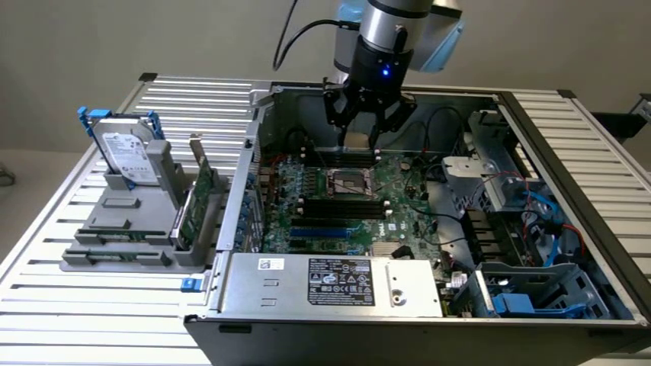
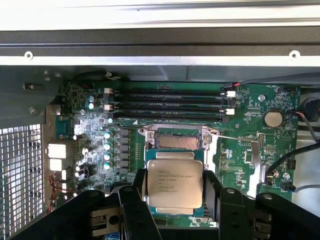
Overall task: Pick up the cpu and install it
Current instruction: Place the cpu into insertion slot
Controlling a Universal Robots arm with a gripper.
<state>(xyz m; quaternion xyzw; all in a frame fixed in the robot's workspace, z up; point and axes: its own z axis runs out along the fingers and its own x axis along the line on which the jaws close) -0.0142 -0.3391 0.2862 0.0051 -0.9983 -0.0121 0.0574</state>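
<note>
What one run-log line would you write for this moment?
claw: shut on cpu | place: over motherboard, near empty socket | cpu: not yet installed

cpu (image 2: 175,183): silver-grey; motherboard (image 2: 250,125): green; gripper (image 2: 175,187): black; drive handles (image 1: 94,116): blue

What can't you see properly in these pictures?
- Wrist view: the print on the small flat square silver-grey metal cpu is too small to read.
- Wrist view: that cpu covers part of the dark square metal-framed socket beneath it.
- Exterior view: the cpu between the fingers of the black end effector is too small to see in detail.
</note>
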